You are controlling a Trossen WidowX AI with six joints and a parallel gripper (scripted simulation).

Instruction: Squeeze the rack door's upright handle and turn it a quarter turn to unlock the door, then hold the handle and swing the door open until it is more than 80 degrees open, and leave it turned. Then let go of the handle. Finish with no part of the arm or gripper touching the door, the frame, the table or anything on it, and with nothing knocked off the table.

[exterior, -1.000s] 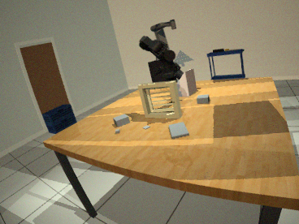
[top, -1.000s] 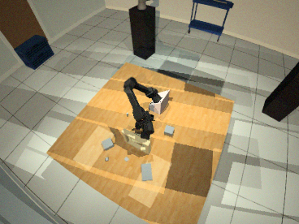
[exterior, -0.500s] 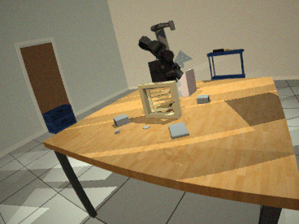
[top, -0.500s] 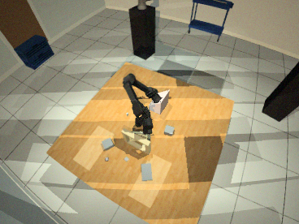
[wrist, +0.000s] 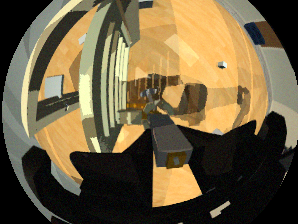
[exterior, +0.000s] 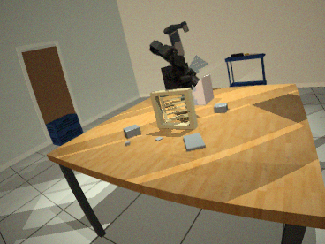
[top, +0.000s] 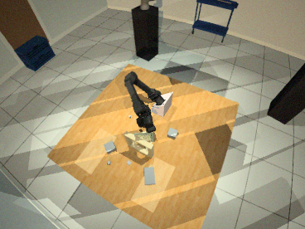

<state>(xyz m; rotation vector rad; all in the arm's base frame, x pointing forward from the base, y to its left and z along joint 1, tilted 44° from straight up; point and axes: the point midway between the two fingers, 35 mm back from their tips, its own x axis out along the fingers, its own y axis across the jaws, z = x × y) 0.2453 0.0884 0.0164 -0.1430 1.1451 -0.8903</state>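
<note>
The rack's cream frame [top: 139,143] [exterior: 193,116] stands upright on the table [top: 215,120] [exterior: 247,177]. Its slatted door [wrist: 89,95] stands partly open, at an acute angle to the frame, on the arm's side. My gripper [top: 150,131] [wrist: 162,131] is at the door's free side and is shut on the handle. The handle [wrist: 171,145], a dark grey bar with a brownish end, lies between the dark fingers in the wrist view. The top and exterior views hide the handle behind the gripper and the frame. Its exact turn is hard to tell.
A pale pink wedge-like block [top: 164,104] [exterior: 204,89] stands close to the arm. Grey blocks [top: 109,147] [top: 172,133] [exterior: 132,131] [exterior: 221,108] lie on both sides of the rack. A flat grey block [top: 149,176] [exterior: 194,141] and small grey pieces [top: 128,163] [exterior: 127,143] lie beyond it.
</note>
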